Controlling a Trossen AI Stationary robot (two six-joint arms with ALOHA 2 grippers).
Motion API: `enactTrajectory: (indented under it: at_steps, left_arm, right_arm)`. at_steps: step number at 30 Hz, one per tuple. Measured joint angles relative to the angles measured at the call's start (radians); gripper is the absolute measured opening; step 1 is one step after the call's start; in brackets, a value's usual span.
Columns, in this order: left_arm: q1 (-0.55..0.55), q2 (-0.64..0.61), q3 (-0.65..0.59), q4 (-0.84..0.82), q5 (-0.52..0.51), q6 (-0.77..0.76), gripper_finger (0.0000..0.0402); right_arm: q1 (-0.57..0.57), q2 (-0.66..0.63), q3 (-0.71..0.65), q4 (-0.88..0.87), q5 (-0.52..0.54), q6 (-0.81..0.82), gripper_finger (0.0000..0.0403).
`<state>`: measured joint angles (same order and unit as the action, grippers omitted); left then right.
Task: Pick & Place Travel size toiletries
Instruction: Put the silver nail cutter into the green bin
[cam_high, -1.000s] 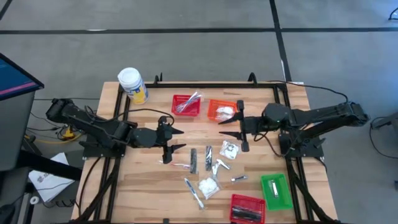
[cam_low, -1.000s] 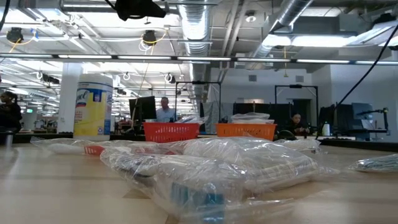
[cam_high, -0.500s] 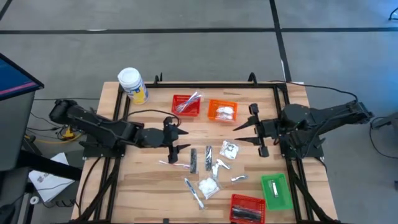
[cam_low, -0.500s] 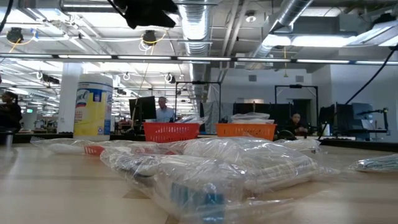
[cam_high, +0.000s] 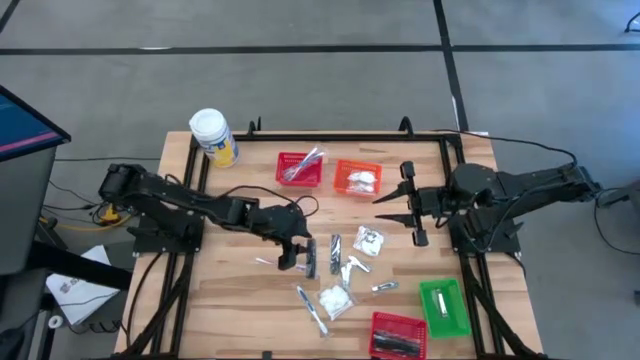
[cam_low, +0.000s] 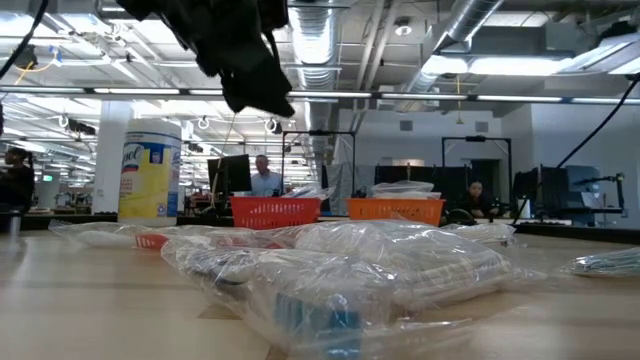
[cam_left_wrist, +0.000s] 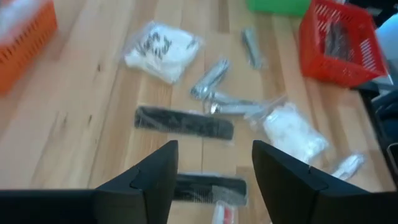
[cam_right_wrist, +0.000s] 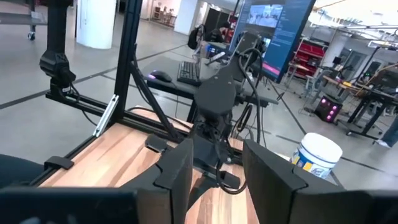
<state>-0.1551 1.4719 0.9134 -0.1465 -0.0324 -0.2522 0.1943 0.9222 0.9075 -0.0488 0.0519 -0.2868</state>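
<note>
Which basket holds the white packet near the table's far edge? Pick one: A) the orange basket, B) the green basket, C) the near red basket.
A: the high view shows a white packet lying in the orange basket.

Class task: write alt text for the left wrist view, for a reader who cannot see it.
The left pincer, fingers apart, hovers over a black comb in clear wrap on the wooden table. Beyond lie white packets, silver sticks, a red plastic basket.
</note>
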Motion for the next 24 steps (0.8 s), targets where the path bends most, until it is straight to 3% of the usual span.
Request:
enactTrajectory:
  at_steps: [7,24]
  left_arm:
    - [0.019,0.031,0.000,0.000,0.066,0.000,0.0172]
    - [0.005,0.018,0.000,-0.009,0.093,0.000,0.0119]
  right_arm:
    - [-0.022,0.044,-0.001,0.002,0.000,0.015,0.0134]
    - [-0.082,0.053,0.000,-0.015,0.000,0.026,0.0137]
